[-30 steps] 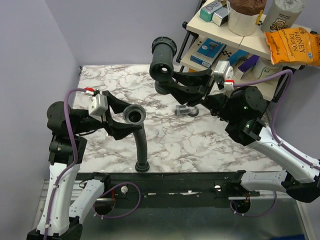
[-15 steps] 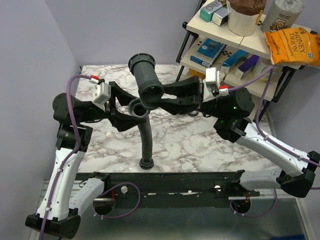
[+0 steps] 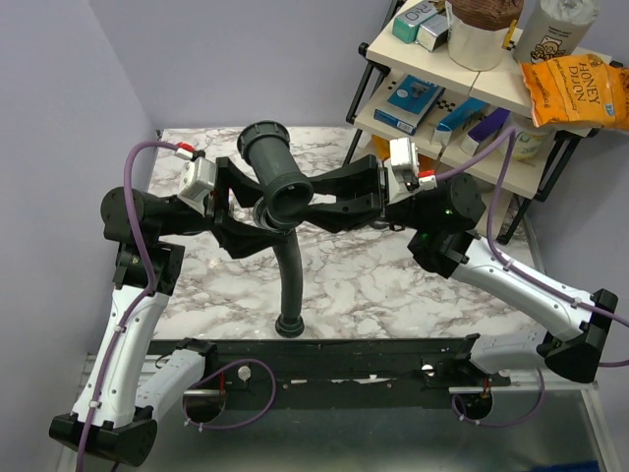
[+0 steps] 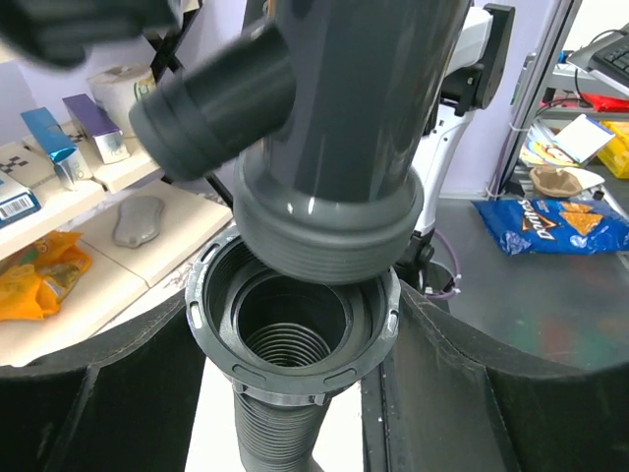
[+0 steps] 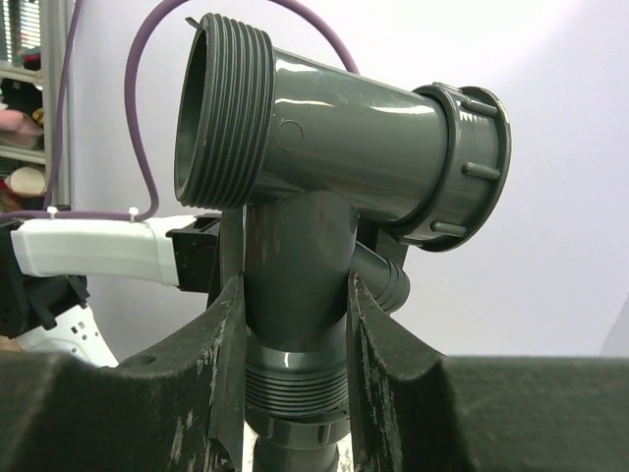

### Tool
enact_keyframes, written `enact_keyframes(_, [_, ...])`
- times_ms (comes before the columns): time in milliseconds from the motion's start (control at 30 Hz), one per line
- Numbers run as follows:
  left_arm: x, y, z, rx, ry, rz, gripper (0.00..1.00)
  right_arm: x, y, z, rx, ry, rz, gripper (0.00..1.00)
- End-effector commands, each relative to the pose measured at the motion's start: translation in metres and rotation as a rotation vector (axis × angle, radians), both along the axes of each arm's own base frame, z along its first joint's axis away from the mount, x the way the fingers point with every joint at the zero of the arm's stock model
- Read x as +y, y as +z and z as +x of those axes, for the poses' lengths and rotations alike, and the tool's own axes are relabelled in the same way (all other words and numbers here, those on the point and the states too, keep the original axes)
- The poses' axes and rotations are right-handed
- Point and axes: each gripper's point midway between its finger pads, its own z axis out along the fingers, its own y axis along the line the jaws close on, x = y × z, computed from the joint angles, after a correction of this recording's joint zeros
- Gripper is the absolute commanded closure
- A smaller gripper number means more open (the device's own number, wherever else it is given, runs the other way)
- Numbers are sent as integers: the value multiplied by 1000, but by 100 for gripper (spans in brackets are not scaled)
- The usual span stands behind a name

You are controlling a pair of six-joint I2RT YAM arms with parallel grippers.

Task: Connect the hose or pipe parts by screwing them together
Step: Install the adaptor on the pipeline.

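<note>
Above the marbled tabletop [image 3: 393, 285], the left gripper [image 3: 254, 222] had its jaws clenched on the upper collar nut [image 4: 292, 324] of the ribbed hose [image 3: 289, 280], whose lower end rested near the tabletop's front edge. Right of it, the right gripper [image 3: 314, 202] grasped the Y-shaped fitting [image 3: 278, 172] in its jaws, its threaded end poised at the nut's mouth.

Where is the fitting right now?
The fitting sits centre of the top view, in the right jaws, its threaded end just over the hose's collar nut in the left jaws.
</note>
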Motion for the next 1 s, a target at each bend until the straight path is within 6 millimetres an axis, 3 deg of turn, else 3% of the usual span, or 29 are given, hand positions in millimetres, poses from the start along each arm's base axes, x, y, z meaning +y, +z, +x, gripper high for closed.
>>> enact_keyframes(0, [1,14,-13,-42,-28,-8,100,3,-2,-5,-24,24,31,99])
enact_keyframes(967, [2,14,-22,-61,-49,-17,100,23,-21,15,103,36,34,99])
